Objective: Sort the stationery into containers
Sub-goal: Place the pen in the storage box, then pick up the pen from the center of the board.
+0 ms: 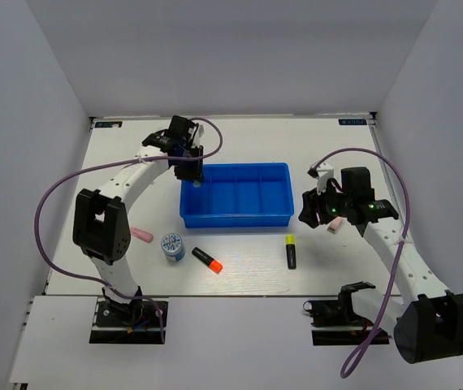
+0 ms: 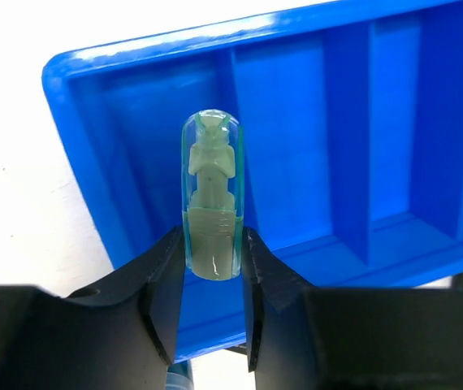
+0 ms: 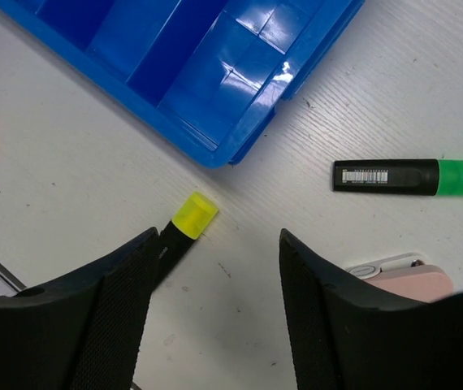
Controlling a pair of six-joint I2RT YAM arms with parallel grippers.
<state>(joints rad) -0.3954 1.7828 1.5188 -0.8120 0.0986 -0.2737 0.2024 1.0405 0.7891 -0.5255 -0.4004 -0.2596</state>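
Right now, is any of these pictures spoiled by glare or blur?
Top external view: soft, even light, faint shadows. Left wrist view: the table beside the blue tray is washed out white, yet the pale piece in the left gripper is sharp. Right wrist view: a bright glint on the tray's corner.

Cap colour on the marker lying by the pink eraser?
Green; the cap shows best in the right wrist view.
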